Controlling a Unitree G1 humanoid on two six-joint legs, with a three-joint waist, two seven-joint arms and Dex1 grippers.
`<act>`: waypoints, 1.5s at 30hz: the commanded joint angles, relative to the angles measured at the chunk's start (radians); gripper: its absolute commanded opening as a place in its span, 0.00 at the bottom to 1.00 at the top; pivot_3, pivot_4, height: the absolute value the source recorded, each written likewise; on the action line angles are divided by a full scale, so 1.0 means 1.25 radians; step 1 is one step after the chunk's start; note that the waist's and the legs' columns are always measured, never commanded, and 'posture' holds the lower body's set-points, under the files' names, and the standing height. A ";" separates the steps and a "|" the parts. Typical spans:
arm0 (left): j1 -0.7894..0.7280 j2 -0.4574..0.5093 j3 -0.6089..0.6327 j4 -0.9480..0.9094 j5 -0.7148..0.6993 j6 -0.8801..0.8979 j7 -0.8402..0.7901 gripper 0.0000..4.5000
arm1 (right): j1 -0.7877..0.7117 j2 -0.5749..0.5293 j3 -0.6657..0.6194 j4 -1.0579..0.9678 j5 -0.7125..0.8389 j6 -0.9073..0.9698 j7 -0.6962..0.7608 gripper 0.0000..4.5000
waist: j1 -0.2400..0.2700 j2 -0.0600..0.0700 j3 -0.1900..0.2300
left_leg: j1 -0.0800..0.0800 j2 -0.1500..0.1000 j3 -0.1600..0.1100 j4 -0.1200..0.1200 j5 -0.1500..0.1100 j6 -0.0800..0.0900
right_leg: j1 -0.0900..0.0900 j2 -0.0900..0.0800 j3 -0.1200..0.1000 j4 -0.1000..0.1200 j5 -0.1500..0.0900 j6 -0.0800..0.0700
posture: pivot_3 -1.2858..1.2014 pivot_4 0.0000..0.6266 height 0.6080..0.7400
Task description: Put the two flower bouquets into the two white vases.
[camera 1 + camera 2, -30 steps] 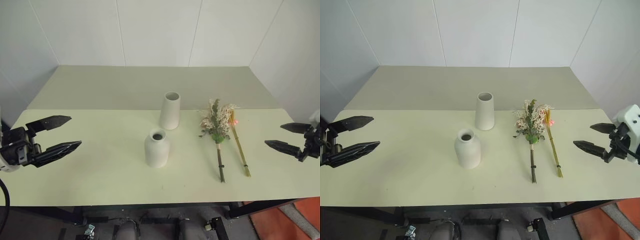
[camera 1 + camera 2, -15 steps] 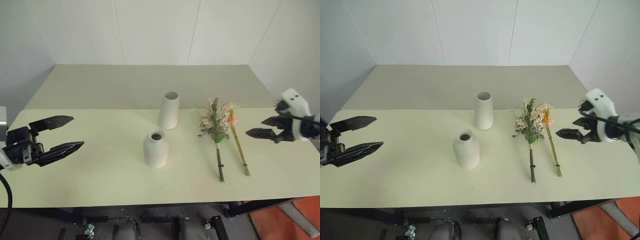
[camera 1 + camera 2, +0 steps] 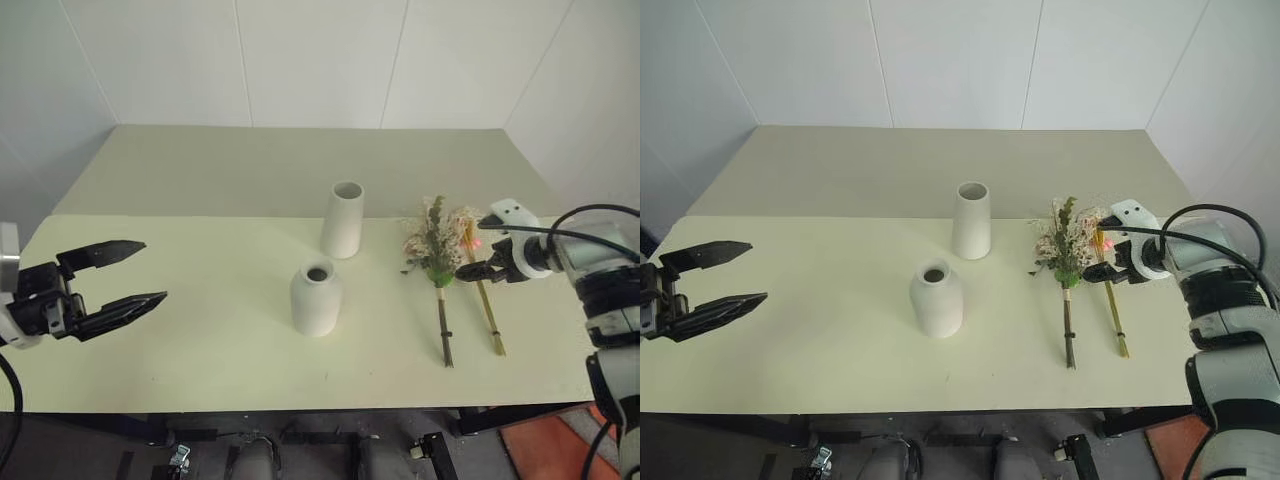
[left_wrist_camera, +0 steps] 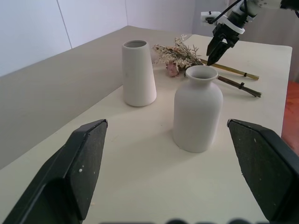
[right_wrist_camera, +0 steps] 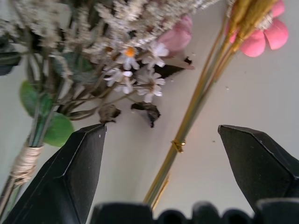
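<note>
Black, two-fingered and spread wide with nothing between its fingers, the right hand (image 3: 1108,254) now hangs tilted down over the upper stems of the slim golden wheat-like spray with its small pink-red bloom (image 3: 1108,298). A second ago it sat out by the right edge of the pale green desk (image 3: 200,350); since then it has swung inward to the flowers. Just to the left of that spray lies the fuller bunch of pink roses, cream sprigs and green leaves (image 3: 1064,262), flat on the desk, stems toward the near edge. Further left stand the tall tapered matte white vase (image 3: 342,220) and, nearer the front, the short rounded white bottle vase with a narrow neck (image 3: 316,298), both upright and apart. The left hand (image 3: 122,278) hovers wide open and empty over the desk's left side, where it was before.

The right wrist view gives the golden stems' small wire tie (image 5: 177,146) and the bunch's twine wrap (image 5: 24,163), too fine for the head views. The left wrist view shows the right hand poised beyond the bottle vase's rim.
</note>
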 commanded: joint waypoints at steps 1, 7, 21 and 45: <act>0.009 -0.006 0.032 -0.031 -0.014 -0.010 0.009 0.99 | -0.035 0.005 -0.016 0.053 -0.033 -0.038 -0.004 1.00 | -0.001 0.000 0.000 | 0.000 0.000 0.000 0.000 0.000 0.000 | 0.000 0.000 0.000 0.000 0.000 0.000 | 0.52 0.24 1.00; 0.016 -0.012 0.027 -0.042 -0.019 -0.010 0.021 1.00 | -0.049 0.031 -0.026 0.125 -0.057 -0.050 0.011 0.91 | -0.004 0.000 0.000 | 0.001 0.000 0.000 0.000 0.000 0.000 | 0.001 0.000 0.000 0.001 0.000 0.000 | 0.52 0.24 1.00; 0.014 -0.005 0.024 -0.042 -0.026 -0.003 0.028 1.00 | -0.089 0.086 -0.051 0.281 -0.102 -0.102 -0.033 0.01 | -0.019 0.000 0.000 | 0.002 0.000 -0.001 0.000 0.000 0.000 | 0.001 0.000 0.000 0.001 0.000 0.001 | 0.52 0.24 1.00; -0.037 0.009 0.023 -0.012 -0.021 -0.003 0.043 1.00 | -0.096 0.387 -0.510 -0.161 0.314 -0.756 -0.393 0.01 | -0.041 0.000 0.000 | 0.002 0.001 -0.002 -0.001 0.000 0.000 | 0.003 0.001 0.000 0.002 0.001 0.001 | 0.52 0.24 1.00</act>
